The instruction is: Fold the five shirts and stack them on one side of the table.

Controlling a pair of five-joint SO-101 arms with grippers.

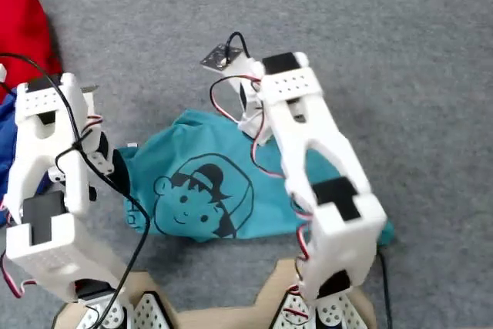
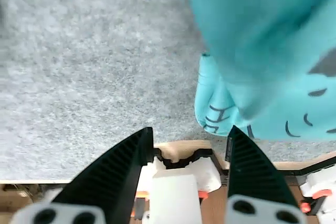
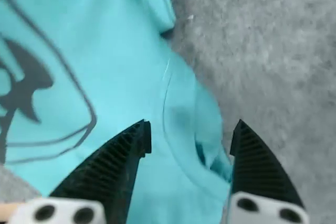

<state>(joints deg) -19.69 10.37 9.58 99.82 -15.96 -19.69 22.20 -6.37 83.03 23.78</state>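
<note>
Bright, even overhead light. Faint soft shadows on the mat (image 1: 400,52) by each arm, and a darker one in the shirt (image 3: 105,51) fold between the fingers of the right gripper (image 3: 191,129).

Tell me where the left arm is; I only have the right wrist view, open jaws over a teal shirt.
Observer: The left arm is at the teal shirt's opposite edge, over the grey table.
Operator: Is it holding anything?
Observer: No, its jaws are open and empty, with the shirt's edge a little ahead of them.
Operator: Any other cloth around?
Observer: Red cloth at the far corner on the left arm's side, blue cloth at the table edge beside that arm.
</note>
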